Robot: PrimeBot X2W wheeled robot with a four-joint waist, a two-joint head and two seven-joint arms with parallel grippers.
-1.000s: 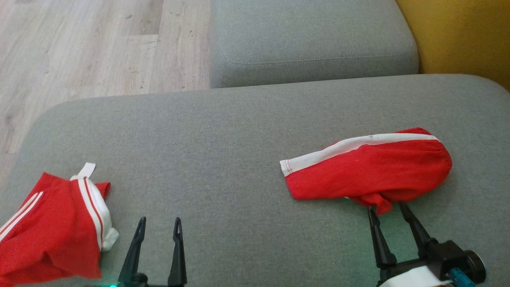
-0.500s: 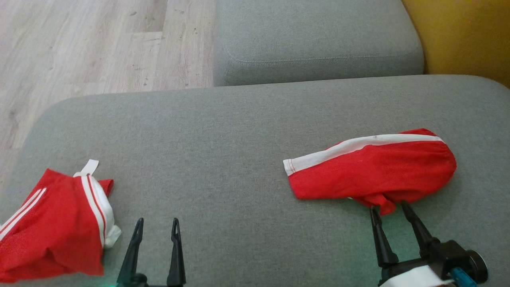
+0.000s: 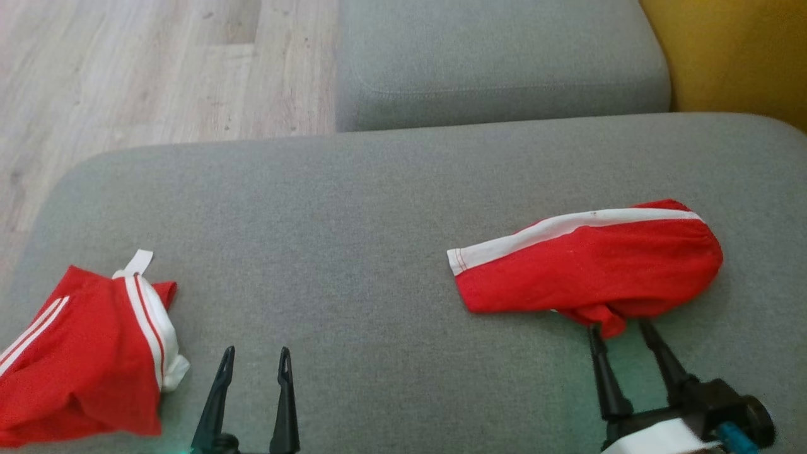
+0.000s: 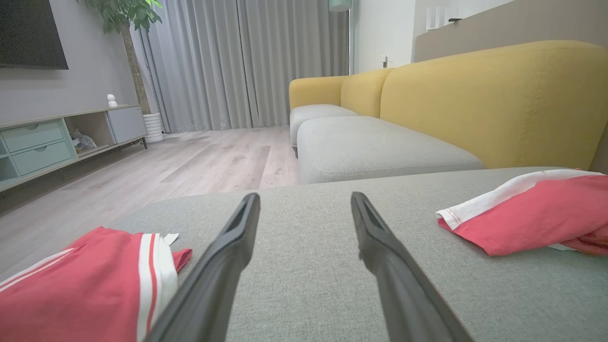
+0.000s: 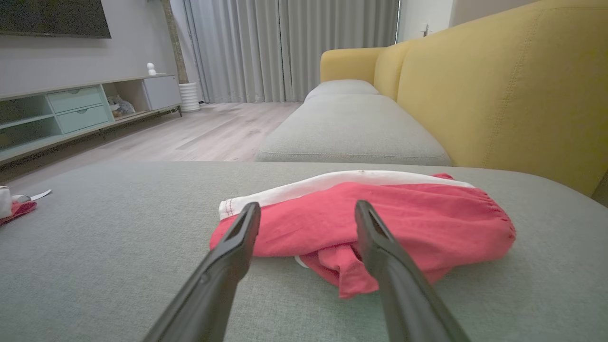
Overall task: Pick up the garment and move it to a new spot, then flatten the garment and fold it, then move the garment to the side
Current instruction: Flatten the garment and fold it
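Head looks down; low wrist views share garment (image 3: pixel 586 265) and cushion (image 3: pixel 353 221).

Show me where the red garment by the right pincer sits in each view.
Head view: garment right of centre, just beyond the right pincer.
Left wrist view: at the right edge, lying on the grey cushion.
Right wrist view: centre, straight ahead of the right pincer.
Shared landmark: yellow backrest, upper right in all three.
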